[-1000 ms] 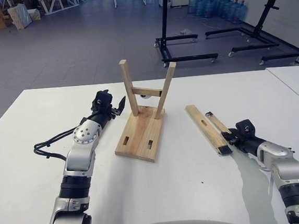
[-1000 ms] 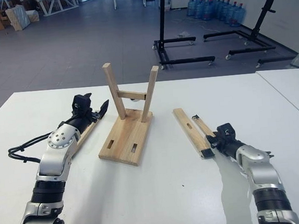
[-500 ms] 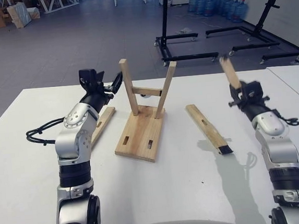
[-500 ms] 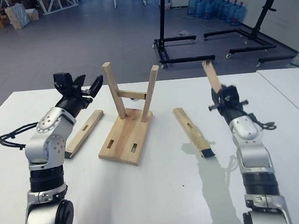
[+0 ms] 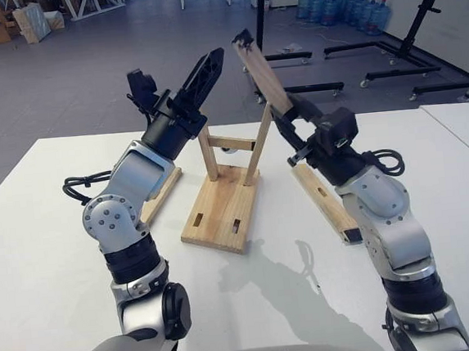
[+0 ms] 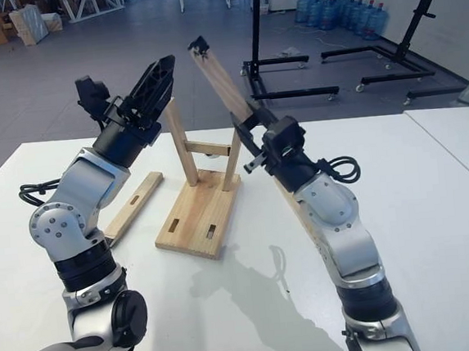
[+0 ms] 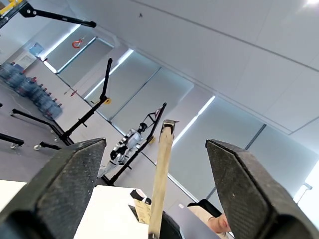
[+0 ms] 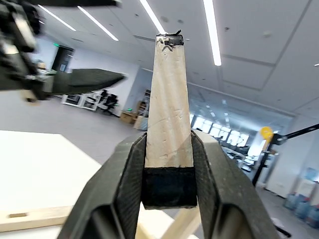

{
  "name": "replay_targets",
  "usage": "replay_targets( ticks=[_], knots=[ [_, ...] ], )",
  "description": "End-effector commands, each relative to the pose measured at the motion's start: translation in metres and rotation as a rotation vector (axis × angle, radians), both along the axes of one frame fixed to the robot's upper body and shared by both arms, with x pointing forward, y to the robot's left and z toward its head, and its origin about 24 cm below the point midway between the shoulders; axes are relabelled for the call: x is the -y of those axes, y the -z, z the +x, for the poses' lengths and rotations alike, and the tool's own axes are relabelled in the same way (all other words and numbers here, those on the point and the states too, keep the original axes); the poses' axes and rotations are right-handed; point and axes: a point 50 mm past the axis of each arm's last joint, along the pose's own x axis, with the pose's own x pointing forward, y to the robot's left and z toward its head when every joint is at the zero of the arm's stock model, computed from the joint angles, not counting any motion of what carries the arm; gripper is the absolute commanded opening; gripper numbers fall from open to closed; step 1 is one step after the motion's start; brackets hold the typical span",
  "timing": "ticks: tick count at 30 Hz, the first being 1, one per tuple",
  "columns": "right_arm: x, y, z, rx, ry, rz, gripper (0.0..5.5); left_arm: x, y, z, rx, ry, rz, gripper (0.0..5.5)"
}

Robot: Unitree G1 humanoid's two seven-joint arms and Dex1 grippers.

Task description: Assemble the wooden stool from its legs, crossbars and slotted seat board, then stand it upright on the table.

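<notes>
While right claw (image 5: 285, 112) holds a crossbar (image 5: 261, 70) aloft, left claw (image 5: 205, 68) gapes alongside.

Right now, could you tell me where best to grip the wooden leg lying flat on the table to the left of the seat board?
Probably take the leg near its middle, straight down from above, fingers across its narrow width. It lies flat on the table, clear of the seat board, so both long edges are free.

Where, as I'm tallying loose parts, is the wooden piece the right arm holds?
The wooden piece is clamped in the right gripper, raised above the table, slanting near the legs standing on the seat board, beside the left gripper.
</notes>
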Motion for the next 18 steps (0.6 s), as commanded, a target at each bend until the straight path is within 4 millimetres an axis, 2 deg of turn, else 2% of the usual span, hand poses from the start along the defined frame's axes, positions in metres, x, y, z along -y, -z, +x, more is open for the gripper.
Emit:
replay_targets(
  ticks=[1, 6, 18],
  knots=[
    [-0.010, 0.006, -0.007, -0.053, -0.079, -0.004, 1.29, 0.002, -0.006, -0.003, 0.027, 0.014, 0.030, 3.70],
    [-0.019, 0.010, -0.013, -0.095, -0.158, -0.006, 1.29, 0.004, -0.005, -0.005, 0.044, 0.026, 0.077, 3.70],
    [-0.020, 0.013, -0.016, -0.113, -0.164, -0.018, 1.29, -0.005, -0.002, -0.004, 0.048, 0.019, 0.133, 1.99]
  ],
)
